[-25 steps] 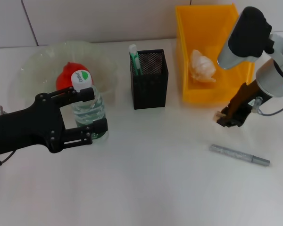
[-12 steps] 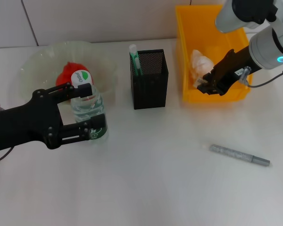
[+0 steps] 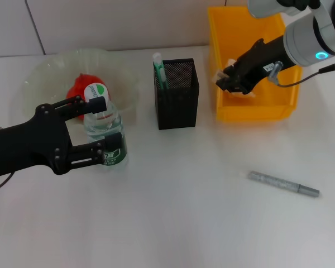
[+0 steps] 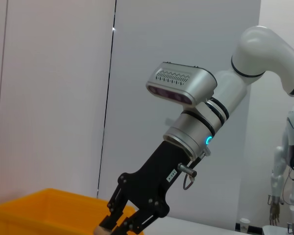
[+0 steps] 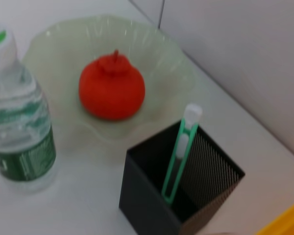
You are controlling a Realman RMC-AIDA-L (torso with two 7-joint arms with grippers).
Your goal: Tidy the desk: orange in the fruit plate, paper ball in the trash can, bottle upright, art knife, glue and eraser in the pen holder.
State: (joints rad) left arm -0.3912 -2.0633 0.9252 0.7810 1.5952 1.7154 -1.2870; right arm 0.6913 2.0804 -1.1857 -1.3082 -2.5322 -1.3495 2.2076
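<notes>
Eraser (image 3: 218, 73), as I take the small pale block to be, is pinched in the right gripper (image 3: 222, 77), held in the air over the near left corner of the yellow bin (image 3: 257, 111). It is beside the black mesh pen holder (image 3: 177, 95) but not yet over it. In the head view the left gripper (image 3: 100, 129) has its jaws spread above the upright bottle (image 3: 103, 134), not holding it. The orange (image 3: 78, 89) lies in the glass plate (image 3: 44, 72) behind the bottle. A green and white tool (image 3: 158, 70) already stands in the holder, and a grey pen-shaped thing (image 3: 283, 183) lies on the table (image 3: 184, 223), well apart from both arms.

From the left wrist, the right gripper (image 4: 118, 226) shows from the side with its jaws closed, and a tan corner of the eraser (image 4: 103, 228) peeps out at the tips, above the bin (image 4: 44, 208).

From the right wrist, the holder (image 5: 181, 196) is close below with its mouth open. The tool (image 5: 181, 152) leans in one corner, and the orange (image 5: 111, 88), plate (image 5: 152, 49) and bottle (image 5: 19, 132) sit beyond it.

An eraser should be light, slightly soft and grippy, so a gentle pinch across its flat sides ought to hold it. Only its tip seems to be caught, so it may pivot. It should be let go squarely over the free part of the holder's mouth.
</notes>
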